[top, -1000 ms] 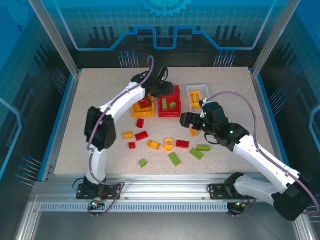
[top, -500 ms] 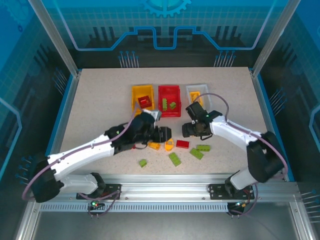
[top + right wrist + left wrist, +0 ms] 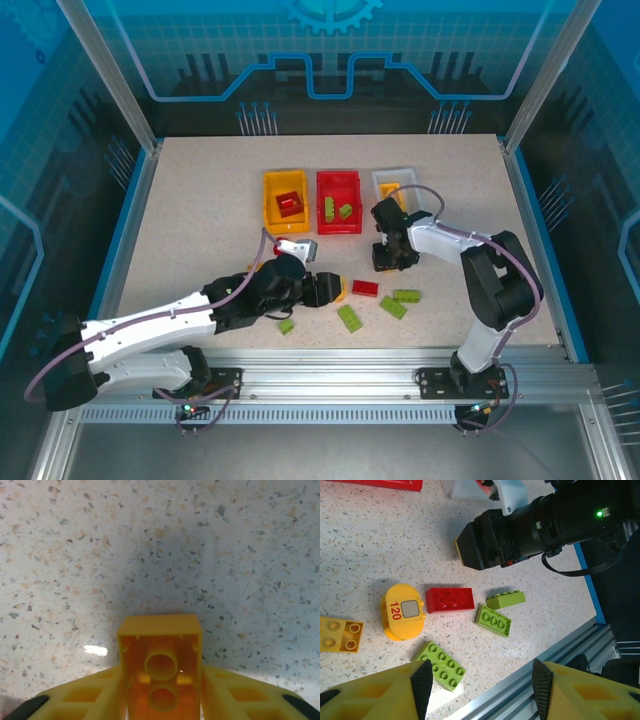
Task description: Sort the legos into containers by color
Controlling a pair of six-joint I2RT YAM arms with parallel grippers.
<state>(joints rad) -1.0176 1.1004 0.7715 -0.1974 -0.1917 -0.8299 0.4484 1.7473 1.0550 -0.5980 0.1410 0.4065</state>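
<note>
**Step in hand: carry a yellow brick to its bin.**

The right pincer (image 3: 161, 674) is down at the bench (image 3: 200, 220), just near of the white bin (image 3: 394, 171). Its two fingers are closed against the sides of a yellow brick (image 3: 160, 635), whose hollow underside faces the wrist camera. Whether the brick has left the bench cannot be told.

The white bin already holds a yellow piece, the red bin (image 3: 338, 176) holds green ones, and the yellow-orange bin (image 3: 268, 200) holds a red one. The white bin is therefore the likely target.

1. Confirm that the grip is square before lifting. The brick is smooth-walled and may pivot.
2. Raise it straight up until it clears the bin's near wall.
3. Move it far, then release it low inside the bin.

The left pincer (image 3: 479, 681) hangs open and empty over the loose bricks, near the round yellow brick (image 3: 403, 611). Keep the two pincers apart, since they work close together here.
</note>
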